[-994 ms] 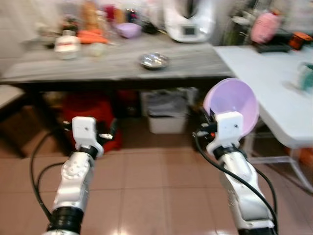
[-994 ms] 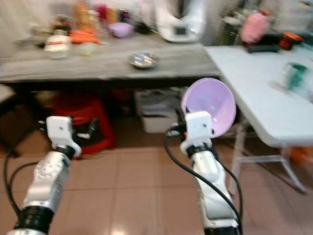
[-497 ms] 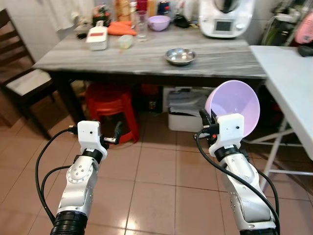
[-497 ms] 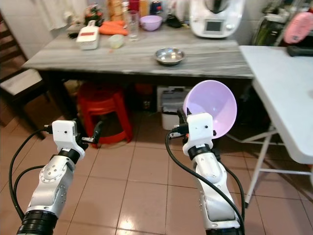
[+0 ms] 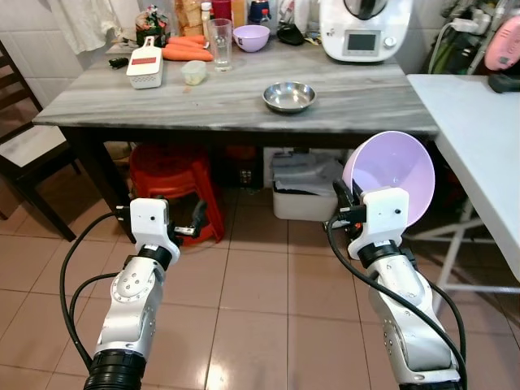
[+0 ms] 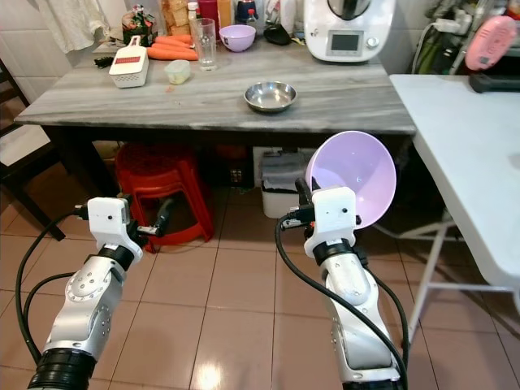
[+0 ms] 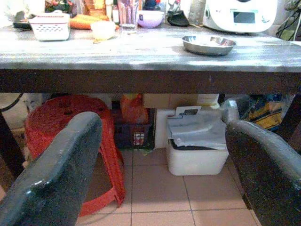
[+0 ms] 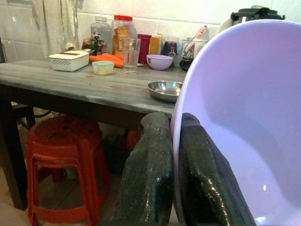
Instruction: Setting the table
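Note:
My right gripper (image 5: 341, 197) is shut on the rim of a large lilac plastic bowl (image 5: 392, 173), held on edge at chest height with its hollow facing me. In the right wrist view the two fingers (image 8: 149, 183) pinch the bowl's rim (image 8: 244, 122) between them. My left gripper (image 5: 195, 223) hangs open with nothing in it; its fingers (image 7: 54, 176) stand wide apart. Ahead is a grey wooden table (image 5: 203, 104) carrying a steel bowl (image 5: 288, 96), a glass (image 5: 219, 42), a small purple bowl (image 5: 251, 36), a white container (image 5: 145, 70) and carrots (image 5: 187, 52).
A white kitchen machine (image 5: 363, 29) stands at the table's back right. A white folding table (image 5: 487, 138) runs along the right. Under the grey table are a red stool (image 5: 172, 175) and a white bin (image 5: 302, 195). A dark chair (image 5: 18, 150) stands at the left. Tiled floor lies between.
The whole view has swung and lost its blur as the camera moved; the grey table now stands more squarely ahead. Both arms keep their pose and the bowl stays gripped.

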Available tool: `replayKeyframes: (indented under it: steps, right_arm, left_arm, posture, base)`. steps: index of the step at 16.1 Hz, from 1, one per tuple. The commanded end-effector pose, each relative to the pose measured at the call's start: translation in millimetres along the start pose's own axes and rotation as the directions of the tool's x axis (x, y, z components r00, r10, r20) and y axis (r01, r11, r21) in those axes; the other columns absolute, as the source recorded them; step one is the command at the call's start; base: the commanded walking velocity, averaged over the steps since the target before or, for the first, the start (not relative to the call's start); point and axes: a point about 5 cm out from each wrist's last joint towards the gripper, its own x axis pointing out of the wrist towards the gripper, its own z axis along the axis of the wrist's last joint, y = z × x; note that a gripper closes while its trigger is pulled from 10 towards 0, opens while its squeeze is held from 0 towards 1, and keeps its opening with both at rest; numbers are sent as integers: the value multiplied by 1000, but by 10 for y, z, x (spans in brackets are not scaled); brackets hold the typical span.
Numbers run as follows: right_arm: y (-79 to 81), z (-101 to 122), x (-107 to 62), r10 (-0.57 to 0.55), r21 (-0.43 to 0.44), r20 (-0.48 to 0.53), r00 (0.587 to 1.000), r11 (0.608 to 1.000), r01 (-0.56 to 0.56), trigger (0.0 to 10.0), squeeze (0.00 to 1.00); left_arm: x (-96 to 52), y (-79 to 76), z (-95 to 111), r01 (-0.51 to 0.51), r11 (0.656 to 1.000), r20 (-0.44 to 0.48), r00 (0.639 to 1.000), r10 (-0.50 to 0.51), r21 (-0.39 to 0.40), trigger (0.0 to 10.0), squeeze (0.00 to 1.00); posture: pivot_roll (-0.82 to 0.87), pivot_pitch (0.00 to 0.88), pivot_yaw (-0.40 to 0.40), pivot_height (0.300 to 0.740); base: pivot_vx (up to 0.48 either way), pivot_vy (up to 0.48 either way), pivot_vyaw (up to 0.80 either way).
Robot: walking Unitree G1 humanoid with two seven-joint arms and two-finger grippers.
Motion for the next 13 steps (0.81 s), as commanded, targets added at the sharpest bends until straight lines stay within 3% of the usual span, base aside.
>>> replayKeyframes:
  steps: [1,3,7,13]
  right_arm:
    - [14,47,4,5,6,16,1000,1000,-5,10000,0]
    - [28,47,2,10,8,18,1000,1000,-10,10000,0]
    - [30,52,0,8,10,20,1000,1000,-8,10000,0]
    - [21,53,-15,3,3,18,1000,1000,-3,10000,0]
  left_arm:
    - [7,-26,42,22,1000,12,1000,-22,7,10000,0]
    - [8,-29,46,21,1000,12,1000,-21,7,10000,0]
    - [32,-50,82,34,999,18,999,-34,2,10000,0]
    - [44,-93,118,53,999,27,998,-53,-5,10000,0]
  posture:
    - [12,0,39,740]
    - [12,0,43,740]
    - [9,0,45,740]
    - [7,0,49,740]
  base:
    - [446,0,0]
    - [459,0,0]
    - [473,0,561]
    - [480,0,70]
